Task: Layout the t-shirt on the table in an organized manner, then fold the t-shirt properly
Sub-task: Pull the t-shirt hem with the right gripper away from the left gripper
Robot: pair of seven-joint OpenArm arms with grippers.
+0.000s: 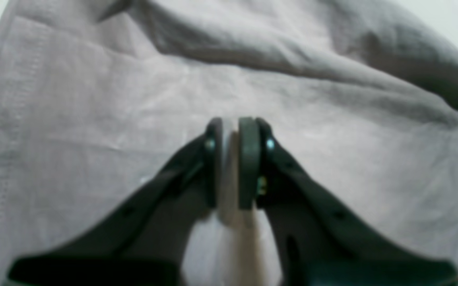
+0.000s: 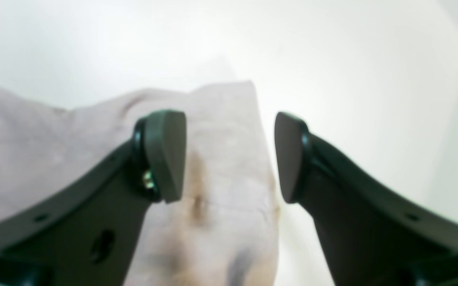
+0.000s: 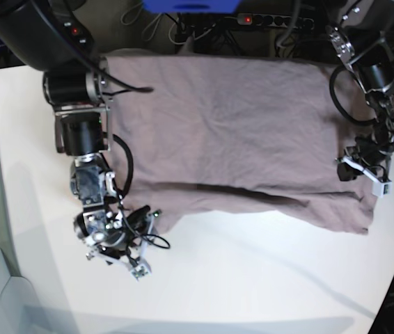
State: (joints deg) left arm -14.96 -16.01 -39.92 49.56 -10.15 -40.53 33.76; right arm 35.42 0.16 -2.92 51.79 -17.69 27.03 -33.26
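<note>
Left tool (image 1: 233,167) pinches what looks like t-shirt (image 3: 232,132) cloth; right tool (image 2: 229,157) stands wide over a corner.

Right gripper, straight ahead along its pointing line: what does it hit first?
Likely the t-shirt: a corner of it lies between the open right gripper fingers. Beyond is bare table; depth unclear.

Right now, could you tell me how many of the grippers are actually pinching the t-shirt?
1. The left gripper is shut on a pinch of the t-shirt. The right gripper stands open over a cloth corner by the table.
</note>
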